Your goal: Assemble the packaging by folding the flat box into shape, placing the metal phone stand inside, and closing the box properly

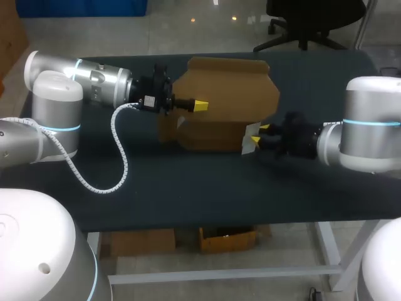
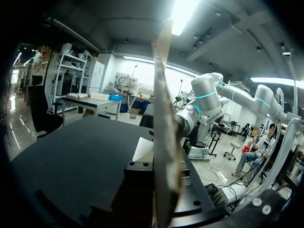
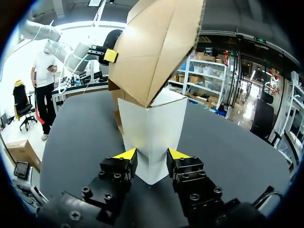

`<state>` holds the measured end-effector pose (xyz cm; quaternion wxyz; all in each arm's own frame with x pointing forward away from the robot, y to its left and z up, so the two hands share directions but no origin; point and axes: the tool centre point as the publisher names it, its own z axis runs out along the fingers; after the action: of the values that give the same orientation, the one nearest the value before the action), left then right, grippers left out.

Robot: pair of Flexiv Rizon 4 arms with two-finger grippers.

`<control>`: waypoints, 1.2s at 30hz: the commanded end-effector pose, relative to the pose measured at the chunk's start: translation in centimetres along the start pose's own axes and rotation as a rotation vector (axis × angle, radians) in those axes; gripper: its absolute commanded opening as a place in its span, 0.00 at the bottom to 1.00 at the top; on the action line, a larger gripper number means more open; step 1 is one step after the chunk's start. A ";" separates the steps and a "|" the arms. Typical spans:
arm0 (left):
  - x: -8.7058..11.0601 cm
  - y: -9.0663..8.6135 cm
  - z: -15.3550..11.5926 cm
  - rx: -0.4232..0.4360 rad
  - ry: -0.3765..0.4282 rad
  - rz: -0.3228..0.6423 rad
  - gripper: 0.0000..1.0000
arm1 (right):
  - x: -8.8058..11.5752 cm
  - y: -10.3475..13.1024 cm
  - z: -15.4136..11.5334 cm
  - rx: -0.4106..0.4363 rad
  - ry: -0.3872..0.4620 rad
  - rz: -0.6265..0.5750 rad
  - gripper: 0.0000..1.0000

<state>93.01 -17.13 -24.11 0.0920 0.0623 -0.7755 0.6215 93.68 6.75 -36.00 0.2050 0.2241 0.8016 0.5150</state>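
Though unclear, tools [image 1: 199,105] [image 3: 151,156] tight on box [image 1: 229,81].

My count around the cardboard box [image 1: 219,100]
I see one box on one table [image 1: 188,188]; two arms, my left arm [image 1: 94,78] on the box's left and my right arm [image 1: 369,119] on its right; two grippers at the box, left gripper [image 1: 199,105] and right gripper [image 1: 258,130]; one coiled white cable [image 1: 119,163] left of it.
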 end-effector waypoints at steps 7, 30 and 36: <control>-0.1 0.2 0.1 -0.001 0.004 0.000 0.00 | 0.2 0.2 1.0 -0.011 -0.067 0.022 0.36; -0.1 0.2 0.1 -0.001 0.004 0.000 0.00 | -1.0 -0.4 0.8 -0.040 -0.265 0.138 0.35; -0.1 0.2 0.1 -0.001 0.004 0.000 0.00 | -0.9 -0.2 1.4 -0.049 -0.275 0.152 0.35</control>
<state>93.05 -17.18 -24.06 0.0918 0.0623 -0.7754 0.6217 94.99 6.66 -36.17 0.2420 0.3259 0.7487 0.5241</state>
